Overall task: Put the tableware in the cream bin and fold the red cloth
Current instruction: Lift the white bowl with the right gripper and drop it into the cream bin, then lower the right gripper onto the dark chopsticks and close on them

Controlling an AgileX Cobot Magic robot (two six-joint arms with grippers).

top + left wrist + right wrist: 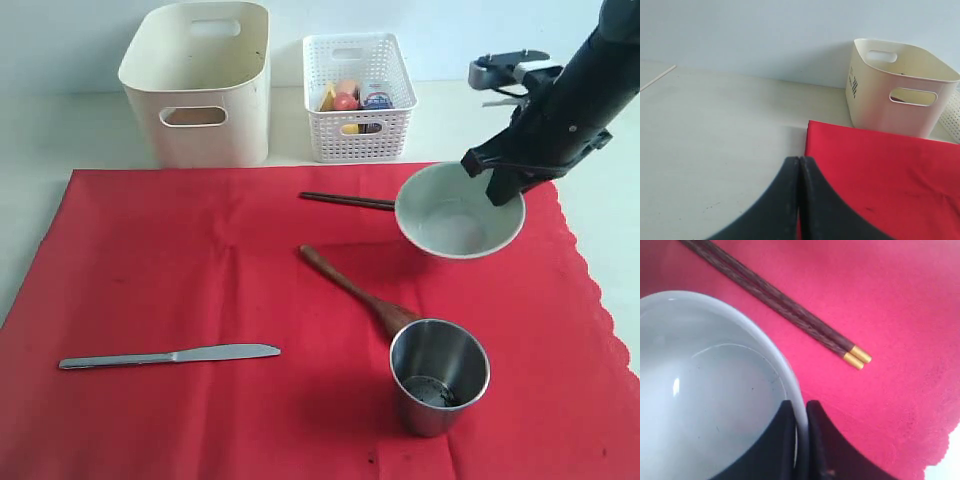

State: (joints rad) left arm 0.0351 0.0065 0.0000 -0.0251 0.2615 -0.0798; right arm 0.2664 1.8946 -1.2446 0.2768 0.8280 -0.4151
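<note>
— Where's the white bowl (458, 215)?
— Near the far scalloped corner of the red cloth (200, 290), its rim pinched between the jaws of the right gripper (801, 412).
— And the left gripper (799, 167)?
— Jaws pressed together, empty, at the cloth's left edge; the cream bin (215, 140) stands beyond its far edge.

Right claw (800, 409) pinches the white bowl (705, 390) rim; left claw (799, 161) closed.
</note>
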